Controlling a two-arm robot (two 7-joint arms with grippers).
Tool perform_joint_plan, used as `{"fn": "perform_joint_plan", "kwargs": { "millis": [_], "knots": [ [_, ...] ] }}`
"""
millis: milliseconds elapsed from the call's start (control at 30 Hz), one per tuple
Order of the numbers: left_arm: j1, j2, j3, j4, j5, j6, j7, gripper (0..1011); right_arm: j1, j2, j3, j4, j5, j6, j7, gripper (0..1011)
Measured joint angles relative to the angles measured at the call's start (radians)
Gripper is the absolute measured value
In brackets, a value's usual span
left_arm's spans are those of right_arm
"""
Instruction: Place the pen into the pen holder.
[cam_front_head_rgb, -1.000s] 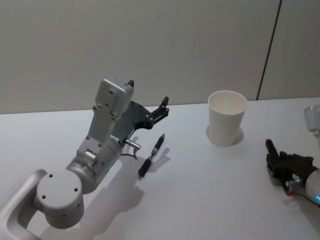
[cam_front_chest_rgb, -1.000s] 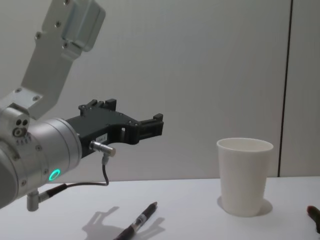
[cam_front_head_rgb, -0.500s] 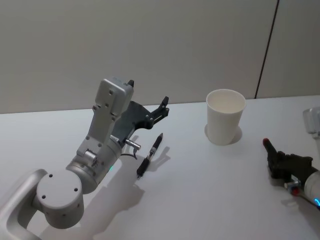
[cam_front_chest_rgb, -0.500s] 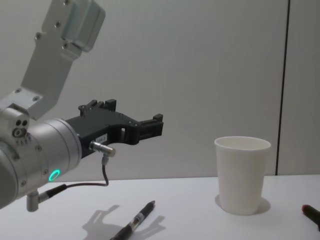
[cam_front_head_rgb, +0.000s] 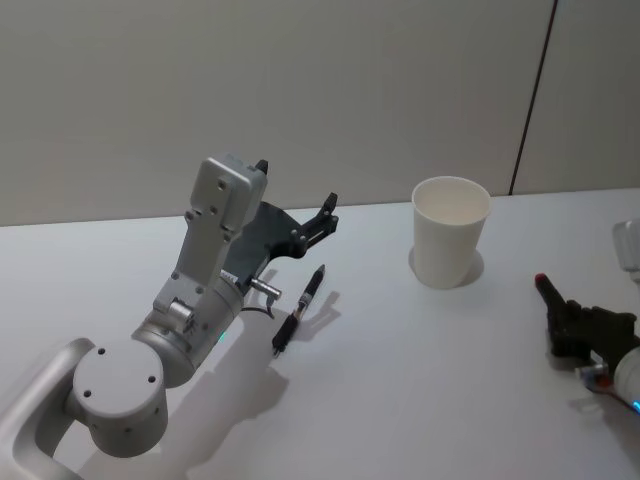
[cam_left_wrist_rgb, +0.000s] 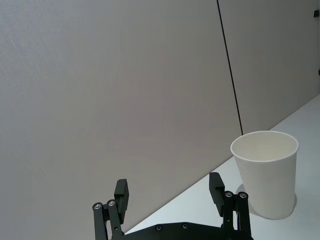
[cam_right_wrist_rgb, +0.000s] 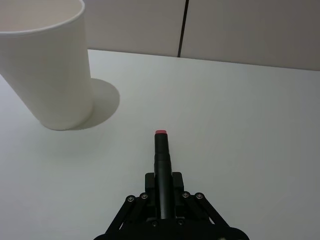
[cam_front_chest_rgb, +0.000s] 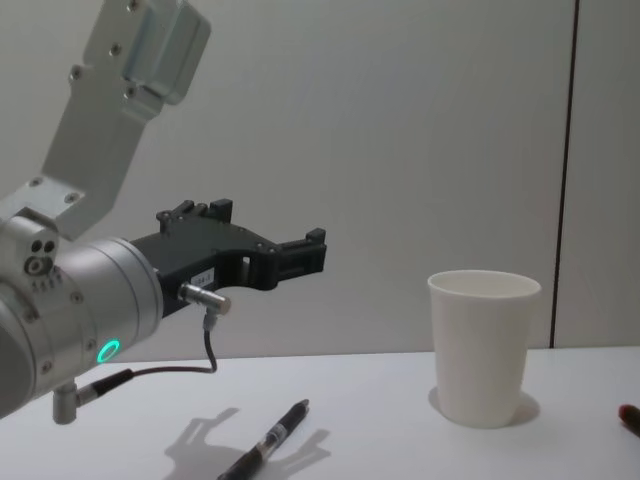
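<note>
The right gripper (cam_right_wrist_rgb: 163, 179) is near the right edge of the white bench (cam_front_head_rgb: 400, 400), clenched on a black pen with a red end (cam_right_wrist_rgb: 161, 152). The pen juts out of the jaws with its red end pointing toward the far edge. The plain white tapered paper cup (cam_front_head_rgb: 451, 232) stands upright near the far edge, right of the middle, well apart from that red end. A second black pen (cam_front_head_rgb: 300, 310) lies flat left of the middle. The left gripper (cam_left_wrist_rgb: 169, 186) hangs raised off the bench near it, fingers spread and empty.
</note>
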Motion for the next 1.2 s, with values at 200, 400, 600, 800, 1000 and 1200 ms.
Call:
{"fn": "perform_joint_plan", "kwargs": {
  "millis": [200, 400, 600, 800, 1000, 1200],
  "knots": [
    [0.0, 0.0, 0.0, 0.0, 0.0, 0.0, 0.0, 1001, -0.006, -0.001, 0.002, -0.005, -0.013, -0.038, -0.011, 187],
    [0.0, 0.0, 0.0, 0.0, 0.0, 0.0, 0.0, 1001, -0.01, -0.001, 0.007, -0.01, -0.024, -0.101, -0.015, 187],
    [0.0, 0.0, 0.0, 0.0, 0.0, 0.0, 0.0, 1001, -0.01, -0.001, 0.012, -0.013, -0.033, -0.178, -0.011, 187],
    [0.0, 0.0, 0.0, 0.0, 0.0, 0.0, 0.0, 1001, -0.005, -0.001, 0.017, -0.013, -0.04, -0.249, 0.001, 187],
    [0.0, 0.0, 0.0, 0.0, 0.0, 0.0, 0.0, 1001, 0.011, -0.004, 0.024, -0.008, -0.049, -0.346, 0.023, 187],
    [0.0, 0.0, 0.0, 0.0, 0.0, 0.0, 0.0, 1001, 0.035, -0.009, 0.029, 0.006, -0.057, -0.431, 0.05, 187]
  ]
}}
